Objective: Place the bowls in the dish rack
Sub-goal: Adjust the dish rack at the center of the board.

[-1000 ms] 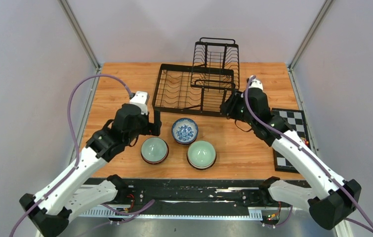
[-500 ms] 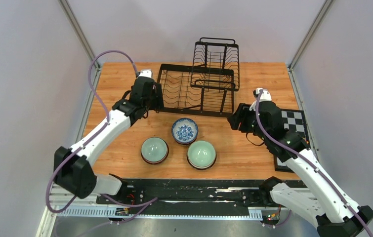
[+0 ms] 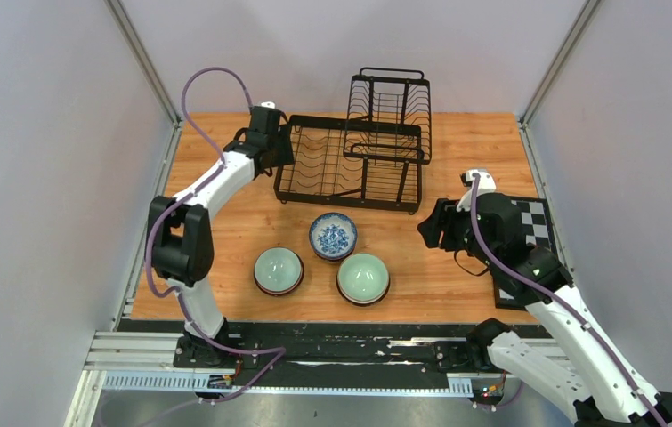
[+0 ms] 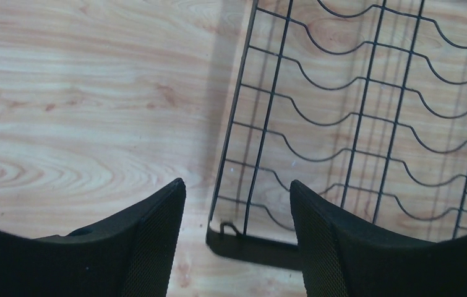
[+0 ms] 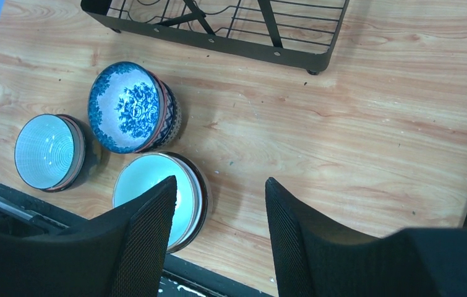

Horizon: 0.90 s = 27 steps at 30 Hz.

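**Top view:** The black wire dish rack (image 3: 350, 165) stands at the far centre of the wooden table (image 3: 474, 151), with no bowl in it. The blue-and-white patterned ceramic bowl (image 3: 333, 235), the left pale green ceramic bowl (image 3: 278, 269) and the right pale green ceramic bowl (image 3: 363, 277) are grouped nearer. The left gripper (image 3: 279, 158) is positioned at the rack's left edge. The right gripper (image 3: 426, 227) hangs right of the bowls.

**Left wrist view:** The jaws are parted astride the rack's left rim, and nothing is clenched. The rim wire should be centred before closing.

**Right wrist view:** The jaws are released and empty above bare wood.
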Each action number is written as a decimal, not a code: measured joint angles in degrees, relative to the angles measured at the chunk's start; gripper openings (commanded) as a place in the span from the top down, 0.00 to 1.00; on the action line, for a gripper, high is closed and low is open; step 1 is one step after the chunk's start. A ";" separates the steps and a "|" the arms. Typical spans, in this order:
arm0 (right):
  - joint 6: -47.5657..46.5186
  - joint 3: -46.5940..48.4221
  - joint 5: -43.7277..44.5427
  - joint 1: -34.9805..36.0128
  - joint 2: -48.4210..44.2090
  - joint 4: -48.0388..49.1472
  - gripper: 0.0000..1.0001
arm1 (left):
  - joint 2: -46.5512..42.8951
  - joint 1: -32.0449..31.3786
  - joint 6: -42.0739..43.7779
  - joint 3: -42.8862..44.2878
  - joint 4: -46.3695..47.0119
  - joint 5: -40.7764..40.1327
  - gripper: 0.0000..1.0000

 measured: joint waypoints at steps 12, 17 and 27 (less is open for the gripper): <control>-0.87 -0.04 -0.46 0.00 -0.28 -1.75 0.42 | 17.64 2.73 4.42 14.69 -3.34 3.06 0.50; -0.74 -0.66 -1.44 0.00 1.60 -1.68 0.43 | 22.73 3.82 5.73 20.15 -6.10 3.98 0.68; 0.66 -2.34 -3.30 0.00 5.88 1.05 0.43 | 24.37 3.98 7.65 20.90 -7.10 6.80 1.00</control>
